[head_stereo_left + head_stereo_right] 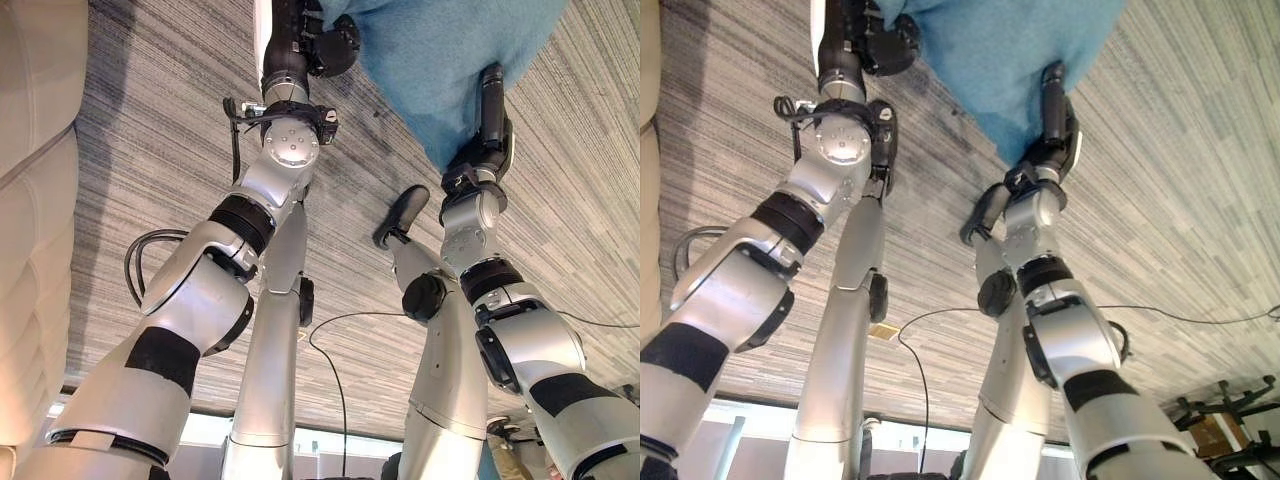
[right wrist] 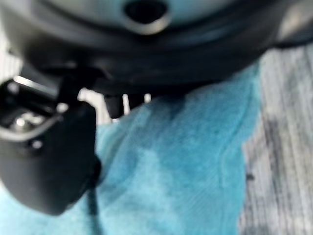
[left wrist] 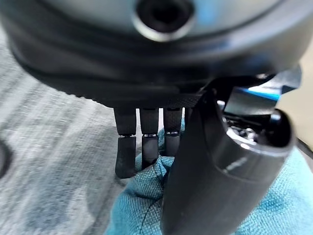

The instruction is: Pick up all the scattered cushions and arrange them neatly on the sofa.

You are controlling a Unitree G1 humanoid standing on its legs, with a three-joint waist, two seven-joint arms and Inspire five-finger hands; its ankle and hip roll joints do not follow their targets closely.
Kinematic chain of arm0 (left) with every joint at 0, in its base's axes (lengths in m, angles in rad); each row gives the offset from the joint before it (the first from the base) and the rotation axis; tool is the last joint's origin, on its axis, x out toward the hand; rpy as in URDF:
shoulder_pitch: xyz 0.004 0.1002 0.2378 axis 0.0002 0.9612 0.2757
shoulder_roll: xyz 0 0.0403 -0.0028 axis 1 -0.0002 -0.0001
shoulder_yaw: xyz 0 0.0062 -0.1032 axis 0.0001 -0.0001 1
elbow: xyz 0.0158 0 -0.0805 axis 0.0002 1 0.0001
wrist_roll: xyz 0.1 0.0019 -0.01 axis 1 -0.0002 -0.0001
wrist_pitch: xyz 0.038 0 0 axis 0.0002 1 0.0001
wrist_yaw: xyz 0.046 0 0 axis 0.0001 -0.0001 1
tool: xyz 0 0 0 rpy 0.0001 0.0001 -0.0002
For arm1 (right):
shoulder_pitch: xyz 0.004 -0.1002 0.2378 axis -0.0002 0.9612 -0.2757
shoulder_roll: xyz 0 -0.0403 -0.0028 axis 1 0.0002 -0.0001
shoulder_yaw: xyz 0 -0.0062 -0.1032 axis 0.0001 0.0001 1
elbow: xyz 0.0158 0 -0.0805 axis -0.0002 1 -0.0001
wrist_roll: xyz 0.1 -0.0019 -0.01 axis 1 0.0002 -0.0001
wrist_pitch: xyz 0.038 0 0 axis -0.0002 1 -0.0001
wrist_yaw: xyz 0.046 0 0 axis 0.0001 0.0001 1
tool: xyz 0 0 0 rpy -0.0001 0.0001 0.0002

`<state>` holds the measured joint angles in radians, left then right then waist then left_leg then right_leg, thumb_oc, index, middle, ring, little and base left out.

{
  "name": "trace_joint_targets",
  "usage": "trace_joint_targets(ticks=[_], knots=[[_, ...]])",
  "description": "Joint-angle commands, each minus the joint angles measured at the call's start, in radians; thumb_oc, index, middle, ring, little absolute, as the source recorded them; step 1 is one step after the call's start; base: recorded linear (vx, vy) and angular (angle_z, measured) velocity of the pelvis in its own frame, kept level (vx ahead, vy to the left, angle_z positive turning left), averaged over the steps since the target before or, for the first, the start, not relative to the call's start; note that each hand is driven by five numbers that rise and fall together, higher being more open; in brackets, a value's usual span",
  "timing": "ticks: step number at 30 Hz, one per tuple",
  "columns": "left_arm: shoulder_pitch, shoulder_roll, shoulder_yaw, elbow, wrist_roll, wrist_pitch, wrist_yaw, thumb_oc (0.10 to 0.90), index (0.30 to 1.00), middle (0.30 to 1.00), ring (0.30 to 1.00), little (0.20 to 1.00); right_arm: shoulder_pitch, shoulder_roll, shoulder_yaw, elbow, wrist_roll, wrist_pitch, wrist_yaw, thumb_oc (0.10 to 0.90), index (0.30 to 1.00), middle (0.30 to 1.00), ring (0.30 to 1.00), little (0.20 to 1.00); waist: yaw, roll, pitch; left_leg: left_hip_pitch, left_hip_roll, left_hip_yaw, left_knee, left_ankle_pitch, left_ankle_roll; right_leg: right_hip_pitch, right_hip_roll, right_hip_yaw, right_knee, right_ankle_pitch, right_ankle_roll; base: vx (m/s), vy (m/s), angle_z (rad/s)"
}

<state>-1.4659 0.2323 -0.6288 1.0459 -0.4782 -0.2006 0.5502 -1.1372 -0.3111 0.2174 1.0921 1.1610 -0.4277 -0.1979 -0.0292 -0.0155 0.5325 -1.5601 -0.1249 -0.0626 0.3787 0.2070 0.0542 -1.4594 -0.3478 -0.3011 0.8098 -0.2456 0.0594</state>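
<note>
A blue cloth (image 1: 440, 50) lies on the striped grey carpet ahead of me. My left hand (image 1: 335, 45) is at the cloth's left edge. In the left wrist view a corner of the cloth (image 3: 146, 196) sits between the thumb (image 3: 210, 181) and the bent fingers (image 3: 142, 147). My right hand (image 1: 490, 105) lies along the cloth's near right edge. In the right wrist view the cloth (image 2: 186, 161) runs between the thumb (image 2: 49, 156) and the fingers (image 2: 124, 104), whose tips are hidden behind the cloth.
A cream sofa (image 1: 35, 200) with ribbed upholstery runs along the left side. Striped grey carpet (image 1: 150, 130) spreads around the cloth. At the lower right stands a dark metal frame with a brown box (image 1: 1220, 425).
</note>
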Motion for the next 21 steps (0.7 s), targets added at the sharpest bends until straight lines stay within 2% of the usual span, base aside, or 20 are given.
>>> trace_joint_targets(ticks=[1,3,5,7,8,9,11,12,13,15,16,17,18,19,20,21], knots=[[-0.045,-0.143,-0.092,-0.086,0.141,-0.069,-0.119,0.400,0.300,0.300,0.300,0.300,0.025,0.095,0.065,-0.030,-0.050,0.002,0.098,0.400,0.300,0.300,0.300,0.300,0.014,0.038,-0.040,0.051,0.113,0.034,0.179,-0.277,-0.108,0.085,-0.017,0.091,-0.129,0.091,0.117,-0.08,0.026,-0.06],[-0.033,-0.130,-0.093,-0.110,0.155,-0.071,-0.119,0.400,0.300,0.300,0.300,0.300,0.045,0.092,0.063,-0.038,-0.059,0.006,0.103,0.400,0.300,0.300,0.300,0.300,0.013,0.040,-0.039,0.087,0.111,0.033,0.169,-0.277,-0.108,0.123,-0.013,0.084,-0.142,0.101,0.118,-0.09,0.021,-0.02],[0.057,-0.077,-0.081,-0.229,0.180,-0.078,-0.125,0.400,0.300,0.300,0.300,0.300,0.168,0.107,0.089,-0.116,-0.105,0.017,0.112,0.400,0.300,0.300,0.300,0.300,0.011,0.033,-0.056,0.226,0.113,0.029,0.139,-0.286,-0.114,0.265,-0.003,0.049,-0.196,0.124,0.115,-0.13,0.031,0.03],[0.100,-0.059,-0.074,-0.280,0.189,-0.081,-0.125,0.400,0.300,0.300,0.300,0.300,0.224,0.117,0.102,-0.163,-0.117,0.020,0.117,0.400,0.300,0.300,0.300,0.300,0.009,0.028,-0.056,0.279,0.114,0.023,0.126,-0.289,-0.118,0.320,0.004,0.039,-0.223,0.131,0.113,-0.07,0.059,0.07],[0.201,-0.033,-0.044,-0.355,0.186,-0.095,-0.136,0.400,0.300,0.300,0.300,0.300,0.317,0.123,0.126,-0.235,-0.152,0.029,0.131,0.400,0.300,0.300,0.300,0.300,0.014,0.026,-0.067,0.366,0.123,0.025,0.108,-0.296,-0.117,0.399,-0.001,0.025,-0.262,0.151,0.114,-0.05,0.081,0.05],[0.209,-0.031,-0.043,-0.361,0.187,-0.093,-0.135,0.400,0.300,0.300,0.300,0.300,0.325,0.125,0.129,-0.241,-0.155,0.030,0.127,0.400,0.300,0.300,0.300,0.300,0.013,0.026,-0.065,0.375,0.124,0.025,0.105,-0.296,-0.117,0.408,0.000,0.024,-0.267,0.152,0.115,-0.05,0.039,-0.03],[0.320,-0.061,0.008,-0.417,0.140,-0.120,-0.145,0.400,0.300,0.300,0.300,0.300,0.419,0.143,0.155,-0.311,-0.176,0.035,0.142,0.400,0.300,0.300,0.300,0.300,0.019,0.016,-0.088,0.466,0.120,0.030,0.081,-0.296,-0.126,0.516,0.008,-0.006,-0.338,0.171,0.112,-0.03,0.021,-0.05],[0.427,-0.102,0.027,-0.451,0.167,-0.129,-0.158,0.400,0.300,0.300,0.300,0.300,0.564,0.158,0.162,-0.349,-0.196,0.045,0.170,0.400,0.300,0.300,0.300,0.300,0.029,0.017,-0.139,0.657,0.099,0.031,-0.018,-0.296,-0.118,0.674,-0.018,-0.027,-0.378,0.199,0.131,0.04,0.175,0.02],[0.450,-0.111,0.011,-0.465,0.176,-0.134,-0.167,0.400,0.300,0.300,0.300,0.300,0.605,0.157,0.153,-0.343,-0.202,0.053,0.179,0.400,0.300,0.300,0.300,0.300,0.018,0.030,-0.147,0.712,0.084,0.032,-0.028,-0.305,-0.101,0.698,-0.047,-0.012,-0.345,0.256,0.152,0.09,0.213,0.11],[0.480,-0.131,-0.024,-0.493,0.199,-0.131,-0.183,0.400,0.300,0.300,0.300,0.300,0.664,0.171,0.173,-0.362,-0.206,0.067,0.193,0.400,0.300,0.300,0.300,0.300,0.004,0.052,-0.154,0.840,0.068,0.031,-0.058,-0.311,-0.077,0.790,-0.077,0.015,-0.273,0.258,0.151,0.13,0.162,0.20],[0.487,-0.135,-0.047,-0.507,0.221,-0.126,-0.198,0.400,0.300,0.300,0.300,0.300,0.687,0.177,0.178,-0.386,-0.208,0.068,0.194,0.400,0.300,0.300,0.300,0.300,-0.010,0.067,-0.160,0.890,0.063,0.040,-0.057,-0.317,-0.069,0.830,-0.070,0.048,-0.243,0.250,0.146,0.14,0.123,0.25],[0.495,-0.131,-0.066,-0.510,0.244,-0.125,-0.195,0.400,0.300,0.300,0.300,0.300,0.707,0.180,0.186,-0.410,-0.195,0.073,0.206,0.400,0.300,0.300,0.300,0.300,-0.023,0.078,-0.164,0.932,0.064,0.045,-0.054,-0.323,-0.068,0.856,-0.040,0.087,-0.220,0.231,0.132,0.14,0.048,0.20],[0.507,-0.133,-0.076,-0.527,0.256,-0.127,-0.199,0.400,0.300,0.300,0.300,0.300,0.733,0.175,0.209,-0.451,-0.184,0.081,0.214,0.400,0.300,0.300,0.300,0.300,-0.028,0.082,-0.167,0.991,0.062,0.048,-0.061,-0.329,-0.072,0.916,0.006,0.115,-0.232,0.185,0.113,0.15,-0.022,0.17],[0.515,-0.143,-0.082,-0.541,0.260,-0.129,-0.203,0.400,0.300,0.300,0.300,0.300,0.758,0.178,0.233,-0.486,-0.182,0.082,0.219,0.400,0.300,0.300,0.300,0.300,-0.029,0.084,-0.168,1.031,0.058,0.048,-0.063,-0.330,-0.076,0.960,0.047,0.118,-0.262,0.142,0.104,0.10,-0.113,0.17],[0.523,-0.149,-0.089,-0.554,0.259,-0.132,-0.209,0.400,0.300,0.300,0.300,0.300,0.786,0.174,0.254,-0.526,-0.191,0.083,0.221,0.400,0.300,0.300,0.300,0.300,-0.032,0.086,-0.182,1.051,0.051,0.050,-0.074,-0.301,-0.079,1.002,0.072,0.095,-0.332,0.140,0.093,0.13,-0.137,0.14],[0.539,-0.157,-0.093,-0.563,0.263,-0.133,-0.211,0.400,0.300,0.300,0.300,0.300,0.813,0.175,0.269,-0.545,-0.193,0.091,0.232,0.400,0.300,0.300,0.300,0.300,-0.037,0.087,-0.197,1.094,0.054,0.055,-0.093,-0.300,-0.087,1.043,0.096,0.071,-0.392,0.143,0.092,0.18,-0.116,0.22]])
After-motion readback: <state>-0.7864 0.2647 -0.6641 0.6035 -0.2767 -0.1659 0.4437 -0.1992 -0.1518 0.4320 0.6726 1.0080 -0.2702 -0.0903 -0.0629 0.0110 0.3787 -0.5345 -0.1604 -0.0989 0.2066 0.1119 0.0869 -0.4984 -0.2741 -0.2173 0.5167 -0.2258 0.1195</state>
